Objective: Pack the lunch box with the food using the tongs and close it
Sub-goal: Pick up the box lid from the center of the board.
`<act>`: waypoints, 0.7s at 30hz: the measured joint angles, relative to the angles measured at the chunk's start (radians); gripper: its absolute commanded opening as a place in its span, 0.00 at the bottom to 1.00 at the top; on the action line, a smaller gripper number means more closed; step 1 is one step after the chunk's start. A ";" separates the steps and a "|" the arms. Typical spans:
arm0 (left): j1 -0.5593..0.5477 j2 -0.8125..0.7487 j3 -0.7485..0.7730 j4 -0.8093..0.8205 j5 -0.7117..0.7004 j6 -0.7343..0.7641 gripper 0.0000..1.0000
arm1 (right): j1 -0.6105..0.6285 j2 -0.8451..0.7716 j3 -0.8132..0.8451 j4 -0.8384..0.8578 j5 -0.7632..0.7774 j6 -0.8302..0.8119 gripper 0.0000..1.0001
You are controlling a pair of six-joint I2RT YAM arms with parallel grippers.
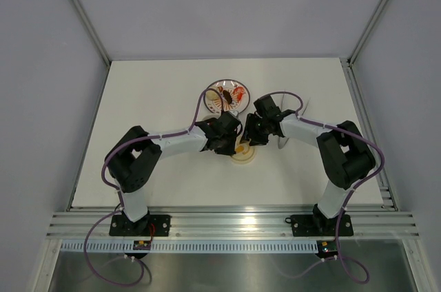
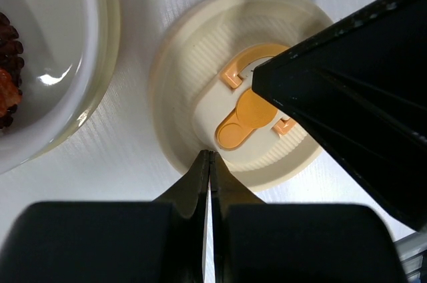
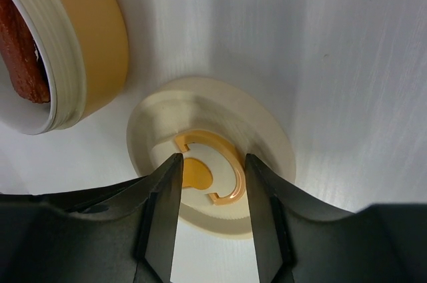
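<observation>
Now the right pincer [image 3: 213, 159] is at the lid [image 3: 267, 136], likely to close the lunch box [image 3: 100, 49].
Its fingers stand apart, one on each side of the lid's orange ring [image 3: 223, 144]; I cannot tell if they squeeze it. The left pincer [image 2: 209, 159], pressed together, is down by the lid's left side, maybe to stop it sliding. The lunch box, with food [image 3: 23, 43] inside, sits just beside both pincers. No words to read.

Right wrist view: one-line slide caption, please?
Open right gripper above the lid's orange handle, lunch box beside it.
</observation>
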 measured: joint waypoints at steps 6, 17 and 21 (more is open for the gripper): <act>0.002 0.000 -0.001 0.002 0.003 0.000 0.00 | -0.003 -0.021 -0.026 0.029 -0.003 0.026 0.48; 0.002 0.000 -0.010 0.035 0.006 -0.007 0.00 | 0.003 -0.104 -0.056 0.102 -0.134 0.105 0.47; 0.002 0.000 -0.010 0.036 0.006 -0.007 0.00 | 0.003 -0.113 -0.062 0.096 -0.126 0.109 0.47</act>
